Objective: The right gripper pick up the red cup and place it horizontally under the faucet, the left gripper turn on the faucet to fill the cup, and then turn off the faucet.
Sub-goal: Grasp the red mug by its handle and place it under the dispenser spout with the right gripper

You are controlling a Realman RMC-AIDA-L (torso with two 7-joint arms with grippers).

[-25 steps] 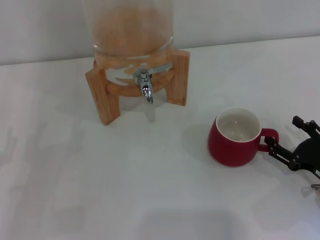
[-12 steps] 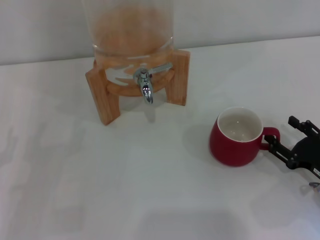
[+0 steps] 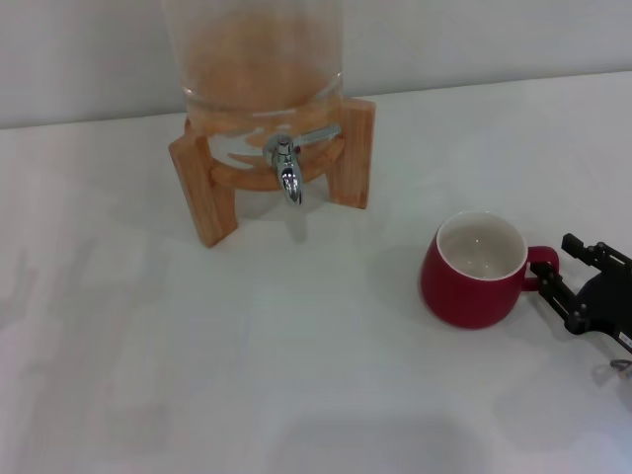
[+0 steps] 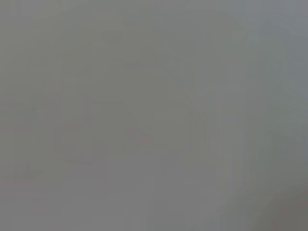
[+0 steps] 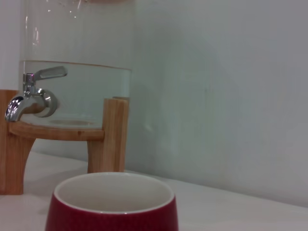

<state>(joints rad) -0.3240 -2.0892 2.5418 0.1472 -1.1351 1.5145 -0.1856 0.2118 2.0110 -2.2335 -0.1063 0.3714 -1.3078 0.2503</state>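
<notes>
The red cup (image 3: pixel 472 272) stands upright on the white table, right of centre, with its handle (image 3: pixel 542 263) pointing right. It fills the lower part of the right wrist view (image 5: pixel 111 204). My right gripper (image 3: pixel 554 260) reaches in from the right edge. Its black fingers (image 3: pixel 559 299) lie on either side of the handle, close against it, with a small gap still showing. The chrome faucet (image 3: pixel 287 172) hangs from the glass dispenser (image 3: pixel 255 54) in its wooden stand (image 3: pixel 200 188), far left of the cup; its lever (image 5: pixel 49 72) lies level. My left gripper is out of view.
The white table (image 3: pixel 197 346) runs back to a pale wall (image 3: pixel 494 39). The left wrist view shows only plain grey.
The right gripper's fingers have drawn closer together around the handle. The cup has slid a little to the right. The faucet has not moved.
</notes>
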